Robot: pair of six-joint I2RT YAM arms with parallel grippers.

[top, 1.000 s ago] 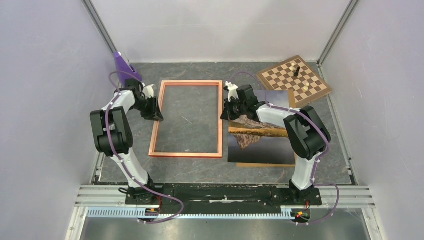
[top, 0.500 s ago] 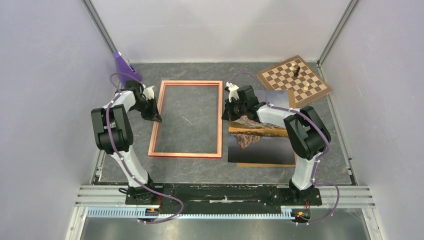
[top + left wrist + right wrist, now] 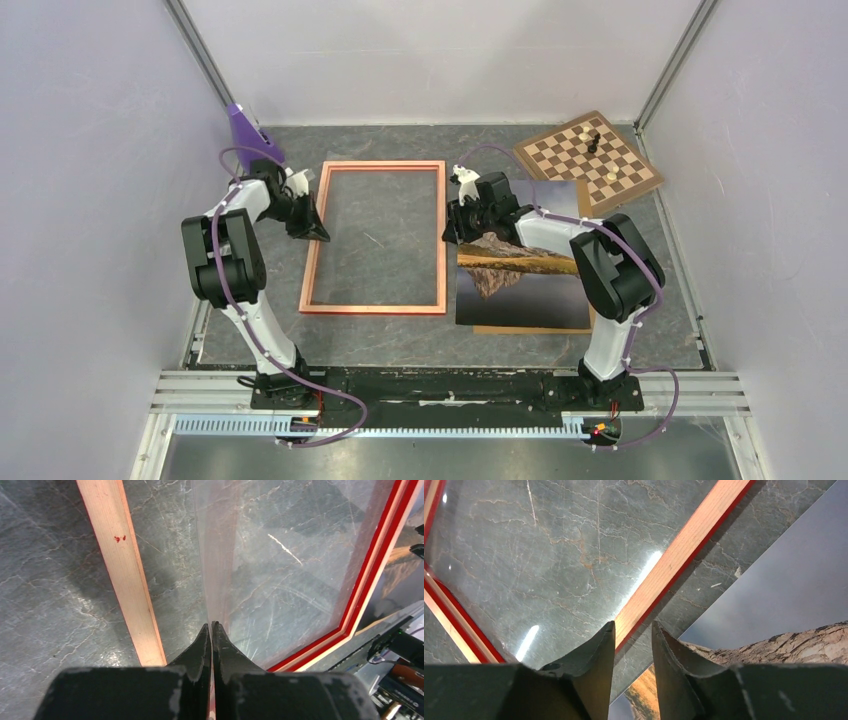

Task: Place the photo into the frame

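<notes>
Overhead view first: the frame (image 3: pixel 374 309) lies flat in the middle of the tabletop (image 3: pixel 400 345), long sides running 12 to 6. The photo (image 3: pixel 525 290) lies face up just off its 3 o'clock side, resting on a brown backing board (image 3: pixel 530 329) that peeks out along the photo's 6 o'clock edge. So the photo is outside the frame, right beside it.

The left hand (image 3: pixel 312 232) is at the frame's 9 o'clock rail and the right hand (image 3: pixel 452 232) is at the 3 o'clock rail, both toward the far half. From up there you honestly can't read either grip.

The wrist cams fill that in. On the left wrist, the fingers (image 3: pixel 200 645) are pressed tight together, and the edge of a clear pane (image 3: pixel 280 555) runs straight into the tips, so it looks pinched there. That pane barely shows from overhead. Its edge sits inside the pale wooden rail, with a strip of bare tabletop between them.

On the right wrist, the fingers are spread a little with nothing between them. The frame's rail shows through the gap, and the photo's grey sky and rock are off at 3 o'clock.

Only the overhead view shows a chessboard (image 3: pixel 590 160) with a few pieces in the 1 o'clock corner and a purple thing (image 3: pixel 243 128) at 11.
</notes>
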